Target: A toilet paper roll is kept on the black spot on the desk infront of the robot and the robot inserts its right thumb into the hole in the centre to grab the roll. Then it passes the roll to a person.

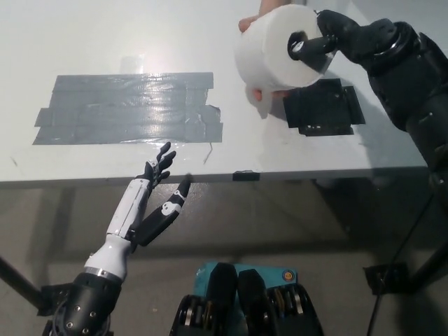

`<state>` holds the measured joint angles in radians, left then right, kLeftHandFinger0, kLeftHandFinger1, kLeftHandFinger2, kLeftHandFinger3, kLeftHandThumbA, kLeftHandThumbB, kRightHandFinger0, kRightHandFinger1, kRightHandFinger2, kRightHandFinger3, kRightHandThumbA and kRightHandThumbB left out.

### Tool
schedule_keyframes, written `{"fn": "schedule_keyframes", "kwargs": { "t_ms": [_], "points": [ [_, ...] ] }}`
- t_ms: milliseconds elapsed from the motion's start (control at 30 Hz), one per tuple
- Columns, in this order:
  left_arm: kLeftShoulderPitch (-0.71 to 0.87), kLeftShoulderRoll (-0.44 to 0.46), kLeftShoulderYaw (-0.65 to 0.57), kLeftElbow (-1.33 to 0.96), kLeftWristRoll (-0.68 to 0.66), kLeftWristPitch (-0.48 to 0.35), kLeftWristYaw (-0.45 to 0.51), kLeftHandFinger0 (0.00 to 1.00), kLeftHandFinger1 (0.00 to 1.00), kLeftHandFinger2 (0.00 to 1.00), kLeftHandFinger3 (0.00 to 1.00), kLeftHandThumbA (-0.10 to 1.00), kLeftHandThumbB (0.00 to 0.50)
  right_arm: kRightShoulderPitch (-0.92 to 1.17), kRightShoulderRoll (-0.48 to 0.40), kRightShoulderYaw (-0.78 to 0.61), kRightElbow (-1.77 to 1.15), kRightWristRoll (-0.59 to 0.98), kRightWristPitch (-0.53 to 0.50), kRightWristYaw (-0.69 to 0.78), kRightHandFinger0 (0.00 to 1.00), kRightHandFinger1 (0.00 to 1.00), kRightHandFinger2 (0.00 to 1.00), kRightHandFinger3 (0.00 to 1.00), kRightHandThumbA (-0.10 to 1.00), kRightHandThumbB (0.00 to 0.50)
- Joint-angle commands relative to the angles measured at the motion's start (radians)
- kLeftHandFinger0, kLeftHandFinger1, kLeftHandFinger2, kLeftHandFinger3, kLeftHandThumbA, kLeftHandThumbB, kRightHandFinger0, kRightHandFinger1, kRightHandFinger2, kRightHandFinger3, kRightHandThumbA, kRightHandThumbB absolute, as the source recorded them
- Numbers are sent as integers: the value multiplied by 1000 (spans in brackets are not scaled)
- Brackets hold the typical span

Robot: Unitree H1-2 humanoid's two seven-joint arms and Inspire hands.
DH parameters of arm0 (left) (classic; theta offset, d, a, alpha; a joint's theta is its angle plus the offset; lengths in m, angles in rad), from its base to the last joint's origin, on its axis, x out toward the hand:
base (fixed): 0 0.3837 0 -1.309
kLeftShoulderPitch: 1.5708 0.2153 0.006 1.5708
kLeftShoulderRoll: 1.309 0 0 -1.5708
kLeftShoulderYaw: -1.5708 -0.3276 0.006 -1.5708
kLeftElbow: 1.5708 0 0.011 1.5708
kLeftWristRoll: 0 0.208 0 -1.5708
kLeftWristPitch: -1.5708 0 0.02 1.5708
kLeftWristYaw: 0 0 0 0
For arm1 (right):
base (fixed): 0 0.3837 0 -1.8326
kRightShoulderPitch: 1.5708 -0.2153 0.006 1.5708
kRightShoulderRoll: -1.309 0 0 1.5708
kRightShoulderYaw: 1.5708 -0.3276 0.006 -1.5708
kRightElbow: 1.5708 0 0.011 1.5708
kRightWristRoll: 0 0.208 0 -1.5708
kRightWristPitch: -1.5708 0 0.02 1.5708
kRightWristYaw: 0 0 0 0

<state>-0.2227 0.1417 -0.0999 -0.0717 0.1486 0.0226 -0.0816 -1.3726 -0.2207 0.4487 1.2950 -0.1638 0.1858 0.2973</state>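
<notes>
The white toilet paper roll [269,52] is held up over the desk's far right, its centre hole facing my black right hand [334,38]. The thumb of that hand reaches into the hole, with the other fingers lying along the roll's upper rim. A person's hand [260,94] cups the roll from behind and beneath; only parts of the hand show around its edges. The black spot [323,106] on the desk lies bare just below the roll. My white left hand [150,203] rests open in front of the desk's near edge, at lower left.
A large patch of grey tape [129,108] covers the left part of the white desk [210,157]. The desk's front edge runs across the middle of the picture, with the floor below it.
</notes>
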Motion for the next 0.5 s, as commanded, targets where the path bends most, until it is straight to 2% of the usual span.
{"fn": "schedule_keyframes", "kwargs": {
  "t_ms": [0, 67, 200, 300, 467],
  "points": [
    [-25, 9, 2, -12, 2, -9, -10, 1000, 1000, 1000, 1000, 633, 1, -72, -30, 35, -20, -75, -32, 100, 1000, 1000, 1000, 1000, 543, 500],
    [-24, 9, 3, -16, -3, -4, -12, 1000, 1000, 1000, 1000, 633, 2, -66, -31, 40, -23, -82, -35, 100, 1000, 1000, 1000, 1000, 616, 500],
    [-25, 11, 1, -20, 1, 1, -14, 1000, 1000, 1000, 1000, 636, 5, -62, -39, 33, -33, -92, -39, 89, 1000, 1000, 1000, 1000, 681, 500],
    [-25, 10, -1, -21, 3, 1, -14, 1000, 1000, 1000, 1000, 642, 6, -69, -65, -8, -63, -68, -38, 90, 1000, 1000, 1000, 1000, 800, 500],
    [-24, 10, -1, -20, 1, -2, -13, 1000, 1000, 1000, 1000, 646, 3, -76, -122, -103, -180, -12, -7, 118, 1000, 1000, 1000, 1000, 754, 500]
  ]
}}
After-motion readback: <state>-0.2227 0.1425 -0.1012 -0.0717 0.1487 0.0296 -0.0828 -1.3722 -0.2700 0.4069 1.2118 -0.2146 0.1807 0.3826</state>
